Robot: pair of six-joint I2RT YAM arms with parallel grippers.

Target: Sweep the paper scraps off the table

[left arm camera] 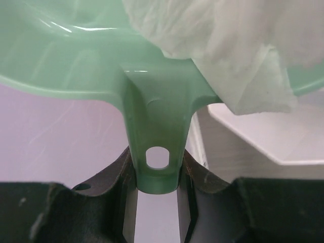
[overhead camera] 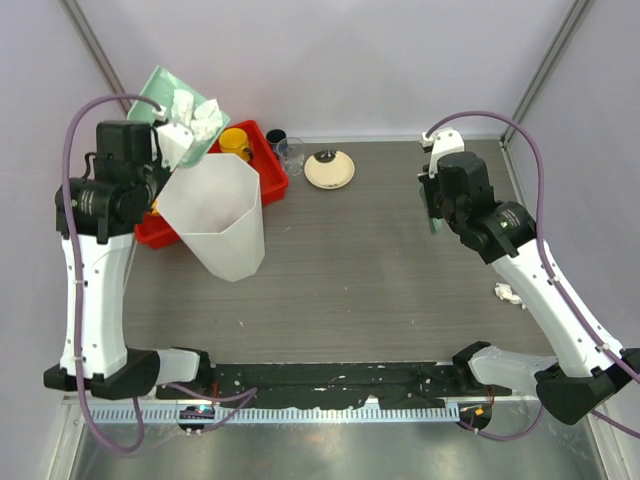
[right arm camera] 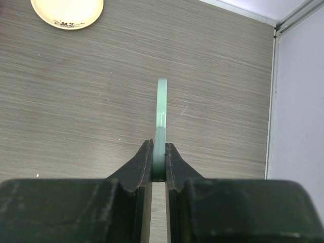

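Observation:
My left gripper is shut on the handle of a green dustpan, held high at the back left. Several white paper scraps lie in the tilted pan, close up in the left wrist view, just above the mouth of a white translucent bin. One small paper scrap lies on the table near the right edge. My right gripper is shut on a thin green tool, seen edge-on above the table at the right.
A red tray behind the bin holds a yellow cup. A clear glass and a dark cup stand beside it. A round cream plate sits at the back centre and also shows in the right wrist view. Pale walls close in the table.

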